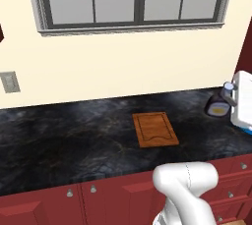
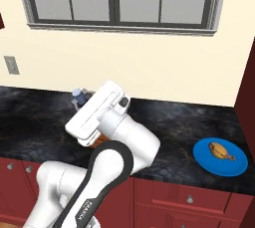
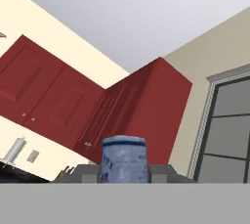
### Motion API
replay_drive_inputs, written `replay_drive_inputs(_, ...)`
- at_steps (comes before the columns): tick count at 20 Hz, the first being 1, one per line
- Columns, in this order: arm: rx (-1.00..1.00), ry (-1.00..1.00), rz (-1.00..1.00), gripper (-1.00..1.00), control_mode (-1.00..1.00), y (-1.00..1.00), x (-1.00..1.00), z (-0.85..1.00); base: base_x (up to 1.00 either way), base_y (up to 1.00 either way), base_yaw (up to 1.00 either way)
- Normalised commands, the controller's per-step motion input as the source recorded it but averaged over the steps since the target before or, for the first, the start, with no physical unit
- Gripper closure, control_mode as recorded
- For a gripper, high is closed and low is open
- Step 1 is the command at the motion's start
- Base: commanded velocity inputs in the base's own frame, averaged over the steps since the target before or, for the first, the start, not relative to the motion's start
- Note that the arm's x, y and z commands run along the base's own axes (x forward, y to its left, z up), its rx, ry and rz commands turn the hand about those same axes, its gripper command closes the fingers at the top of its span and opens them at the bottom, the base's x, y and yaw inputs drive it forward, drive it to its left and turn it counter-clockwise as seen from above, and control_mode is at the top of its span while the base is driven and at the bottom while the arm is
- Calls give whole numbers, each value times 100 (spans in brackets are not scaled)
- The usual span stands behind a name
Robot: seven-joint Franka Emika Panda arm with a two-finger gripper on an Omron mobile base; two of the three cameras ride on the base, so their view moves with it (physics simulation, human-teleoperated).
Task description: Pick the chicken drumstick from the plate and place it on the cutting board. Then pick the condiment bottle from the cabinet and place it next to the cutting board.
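In the left base view, my fingers [image 1: 227,96] are closed on the bottle [image 1: 218,105] at the right edge, gripping its neck just below the white-grey cap; the dark body with its yellow label sits low over the bench [image 1: 74,130], though contact with the surface cannot be confirmed. The board [image 1: 154,129] lies flat on the black bench, left of the bottle and apart from it, with nothing on it. A window [image 1: 133,0] runs across the wall above, and a grey wall plate [image 1: 9,82] is mounted at the far left. Red drawers [image 1: 113,197] line the front below the bench. In the right base view, my arm crosses the lower left and hides most of the board; only a sliver of orange shows beneath my hand. The bottle's cap [image 2: 78,93] shows just beyond the hand, between my fingers. The blue plate [image 2: 220,157] rests on the bench well to the right, near the front edge, and the drumstick [image 2: 221,150] lies on it, bone end toward the right. In the hand view, the cap [image 3: 124,159] stands centred between my two finger tips [image 3: 158,171], which press against its sides at a narrow setting. Red wall cabinets [image 3: 73,100] and a window frame fill the tilted background.
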Motion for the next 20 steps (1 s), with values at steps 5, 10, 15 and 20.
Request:
replay_drive_inputs(5, 2, -4, 3, 100, -100, -10, 17, -22, 0, 0, 0)
replay_drive_inputs(10, 5, 0, 2, 100, -100, -6, 13, -16, 0, 0, 0)
replay_drive_inputs(15, 8, 4, 1, 100, -100, -3, 15, -9, 0, 0, 0)
replay_drive_inputs(20, 4, 6, 0, 100, -100, -7, 4, -1, 0, 0, 0)
